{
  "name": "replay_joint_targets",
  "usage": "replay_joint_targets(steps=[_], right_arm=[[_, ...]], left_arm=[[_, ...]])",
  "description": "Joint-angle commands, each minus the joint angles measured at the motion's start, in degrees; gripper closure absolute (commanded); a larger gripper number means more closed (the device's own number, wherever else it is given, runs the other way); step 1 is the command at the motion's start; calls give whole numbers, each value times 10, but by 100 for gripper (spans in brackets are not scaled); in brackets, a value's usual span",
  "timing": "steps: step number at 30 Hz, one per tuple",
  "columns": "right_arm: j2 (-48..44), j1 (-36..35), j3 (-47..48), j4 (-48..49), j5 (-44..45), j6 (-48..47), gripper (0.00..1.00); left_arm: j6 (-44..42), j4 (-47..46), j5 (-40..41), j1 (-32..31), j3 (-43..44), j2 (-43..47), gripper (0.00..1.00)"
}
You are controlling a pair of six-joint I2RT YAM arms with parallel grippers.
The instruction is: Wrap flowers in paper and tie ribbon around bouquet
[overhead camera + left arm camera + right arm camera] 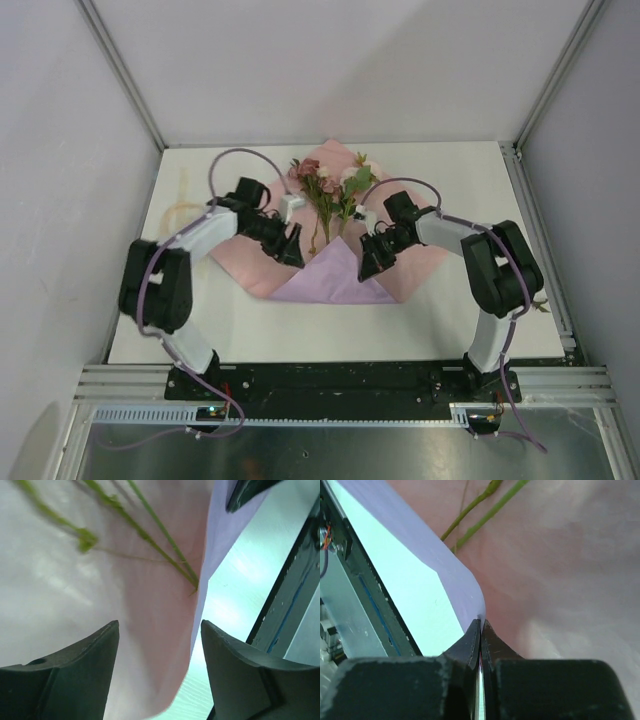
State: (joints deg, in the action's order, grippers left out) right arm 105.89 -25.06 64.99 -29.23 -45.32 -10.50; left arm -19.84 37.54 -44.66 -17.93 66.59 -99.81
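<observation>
Pink paper lies as a diamond on the worktop in the top view, near corner folded up so its lilac side shows. The flowers lie down the middle, heads at the far end. So wrapping's barely begun imo: one fold made, sides not brought in, nothing tied. What looks like the ribbon sits off to the left, well apart. Both arms reach in w/ elbows bent, left pincer at the fold's left edge, right pincer at its right edge.

Left wrist cam: pincer gapes wide, nothing between its jaws, hanging over the pink side w/ the stems running to the fold.

Right wrist cam: pincer is pinched tight on the lilac fold's edge, afaict.
</observation>
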Motion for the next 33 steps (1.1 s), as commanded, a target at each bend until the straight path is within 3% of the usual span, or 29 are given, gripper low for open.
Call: replay_joint_targets(steps=[1, 3, 5, 7, 10, 12, 14, 17, 21, 25, 28, 31, 33], right_arm=[[27, -1, 35, 10, 18, 60, 100], [34, -1, 41, 9, 18, 70, 100], [40, -2, 47, 5, 23, 73, 100], [47, -2, 55, -2, 30, 74, 100], [60, -3, 68, -15, 40, 74, 100], [69, -2, 77, -26, 45, 75, 100], [75, -2, 81, -33, 50, 76, 100], [82, -1, 86, -42, 56, 79, 100], [90, 1, 92, -55, 63, 86, 100], [101, 4, 99, -64, 62, 95, 100], [104, 3, 100, -65, 60, 98, 100], [105, 3, 100, -66, 59, 101, 100], [104, 3, 100, -69, 60, 102, 100]], left_arm=[[76, -35, 53, 47, -21, 151, 26], [81, -46, 103, 53, -36, 220, 18], [86, -61, 142, 55, -53, 283, 5], [103, -84, 163, 55, -69, 326, 2], [195, -98, 185, 55, -68, 321, 1], [224, -86, 98, 57, -54, 281, 0], [262, -88, -47, 41, -46, 228, 2], [317, -150, -75, -32, -53, 173, 16], [399, -286, -39, -112, -93, 143, 40], [490, -388, -8, -150, -119, 77, 63], [510, -421, 22, -169, -118, 28, 75], [521, -429, 56, -186, -110, -20, 94], [531, -428, 77, -189, -106, -47, 98]])
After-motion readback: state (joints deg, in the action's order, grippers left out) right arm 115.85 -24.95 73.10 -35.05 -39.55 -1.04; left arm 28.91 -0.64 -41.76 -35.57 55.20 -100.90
